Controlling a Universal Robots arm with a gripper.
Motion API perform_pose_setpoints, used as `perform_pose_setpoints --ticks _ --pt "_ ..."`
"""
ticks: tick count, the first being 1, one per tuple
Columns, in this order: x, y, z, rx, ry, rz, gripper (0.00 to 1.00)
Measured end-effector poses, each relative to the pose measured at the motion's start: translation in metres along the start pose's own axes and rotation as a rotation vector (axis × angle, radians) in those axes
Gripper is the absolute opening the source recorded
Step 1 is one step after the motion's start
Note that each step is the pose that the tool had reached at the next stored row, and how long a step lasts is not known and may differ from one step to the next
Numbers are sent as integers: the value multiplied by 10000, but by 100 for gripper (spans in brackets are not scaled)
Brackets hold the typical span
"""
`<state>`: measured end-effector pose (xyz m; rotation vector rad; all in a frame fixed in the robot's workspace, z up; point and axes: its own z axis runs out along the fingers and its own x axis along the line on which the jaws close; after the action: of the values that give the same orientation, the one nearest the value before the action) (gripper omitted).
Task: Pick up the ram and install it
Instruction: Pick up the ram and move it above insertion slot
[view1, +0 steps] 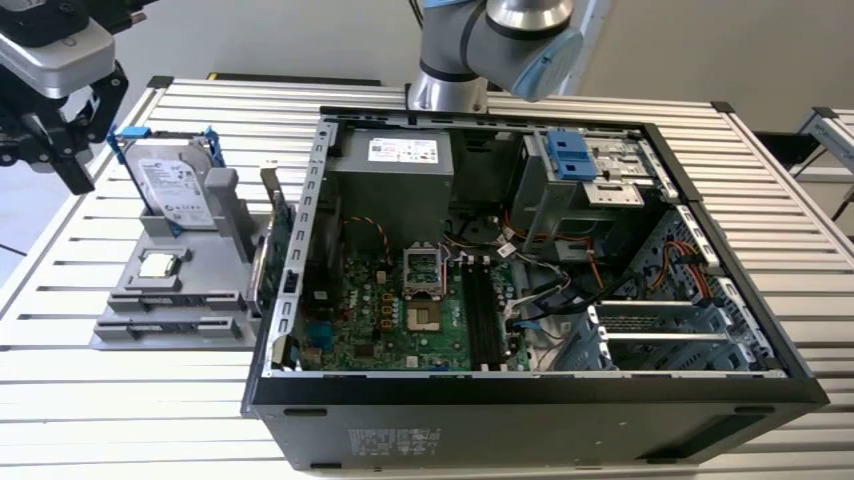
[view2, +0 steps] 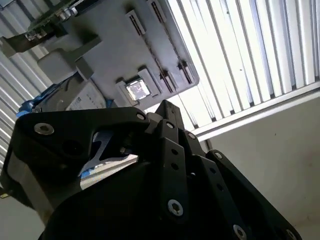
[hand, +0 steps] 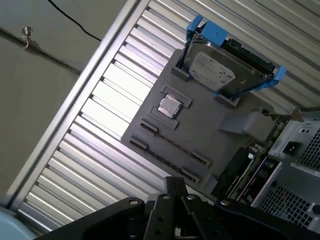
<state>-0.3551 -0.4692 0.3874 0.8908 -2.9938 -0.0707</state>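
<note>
My gripper hangs at the exterior view's far left, above and to the left of the grey parts holder. Its black fingers are closed with nothing between them. The ram is in view. On the holder's flat front part, the narrow cradle slots hold the ram sticks. The motherboard's long black memory slots lie inside the open computer case. No stick sits in them. The gripper's black linkage fills the near part of both wrist views.
A silver hard drive in a blue frame stands upright at the holder's back. A small square processor chip lies on the holder. A green expansion card stands between holder and case. The arm's base rises behind the case.
</note>
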Motion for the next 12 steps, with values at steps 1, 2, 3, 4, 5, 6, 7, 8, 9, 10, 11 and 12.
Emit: perform_pose_setpoints --ticks 1,2,3,4,5,6,7,8,9,10,11,12 --pt "0 0 0 0 7 -127 0" --pt "0 0 0 1 13 -249 0" --pt "0 0 0 1 18 -367 0" --pt "0 0 0 2 24 -478 0" --pt "0 0 0 2 29 -590 0" --pt "0 0 0 2 34 -706 0" --pt "-1 0 0 3 40 -822 0" --pt "0 0 0 3 46 -937 0" --pt "0 0 0 3 51 -1046 0" --pt "-1 0 0 4 56 -1152 0" --pt "-1 0 0 5 61 -1249 0" --pt "-1 0 0 4 65 -1340 0"
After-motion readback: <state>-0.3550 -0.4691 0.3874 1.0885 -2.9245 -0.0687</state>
